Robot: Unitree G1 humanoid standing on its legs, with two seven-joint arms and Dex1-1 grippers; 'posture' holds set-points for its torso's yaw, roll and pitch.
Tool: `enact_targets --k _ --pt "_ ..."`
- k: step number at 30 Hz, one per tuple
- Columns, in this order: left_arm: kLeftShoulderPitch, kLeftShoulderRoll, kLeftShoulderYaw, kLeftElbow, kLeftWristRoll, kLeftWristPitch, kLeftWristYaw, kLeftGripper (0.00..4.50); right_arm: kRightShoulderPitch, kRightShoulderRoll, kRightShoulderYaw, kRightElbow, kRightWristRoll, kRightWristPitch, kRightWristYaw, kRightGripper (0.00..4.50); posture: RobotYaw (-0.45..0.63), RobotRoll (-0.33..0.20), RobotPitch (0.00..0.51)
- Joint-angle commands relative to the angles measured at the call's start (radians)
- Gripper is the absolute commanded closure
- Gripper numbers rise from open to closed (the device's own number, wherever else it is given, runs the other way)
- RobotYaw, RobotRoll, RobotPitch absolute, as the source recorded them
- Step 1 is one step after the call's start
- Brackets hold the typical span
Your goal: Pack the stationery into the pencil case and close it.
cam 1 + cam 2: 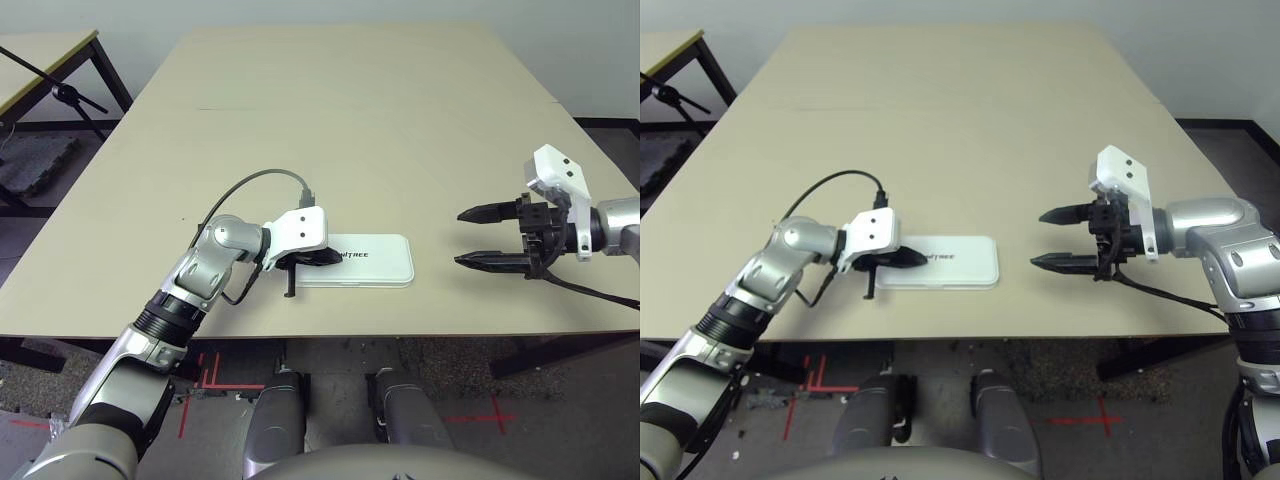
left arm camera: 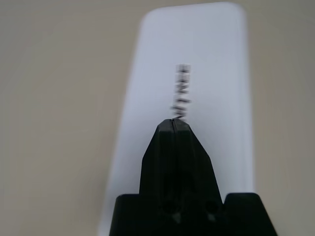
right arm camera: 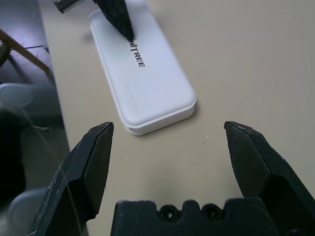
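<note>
White rounded hard-plastic pencil case (image 1: 375, 262), lid down.
Black left gripper (image 1: 314, 257), jaws closed, above it; black right gripper (image 1: 458, 236), jaws open, beyond its right end.

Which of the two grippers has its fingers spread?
The right gripper, out beside the closed white pencil case over bare table. The left gripper has its fingertips together, over the case's lid lettering.

On the table (image 1: 300, 110) is one white pencil case (image 1: 385, 262), and over it one closed gripper (image 1: 338, 257).
</note>
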Motion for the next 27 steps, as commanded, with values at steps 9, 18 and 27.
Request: enact_targets --k 9,18,27 --pt "-0.027 -0.066 0.464 0.091 -0.266 0.043 0.304 0.40 -0.038 0.241 -0.129 0.248 -0.062 -0.182 -0.363 0.00 0.01 0.000 0.120" --pt "-0.109 0.003 0.711 0.493 -0.266 -0.138 0.570 0.02 -0.193 0.375 -0.273 0.669 -0.184 -0.441 -0.871 0.00 0.01 0.000 0.120" --pt "-0.147 0.042 0.719 0.735 -0.238 -0.335 0.646 0.02 -0.222 0.368 -0.331 0.897 -0.244 -0.639 -1.150 0.00 0.02 0.000 0.132"
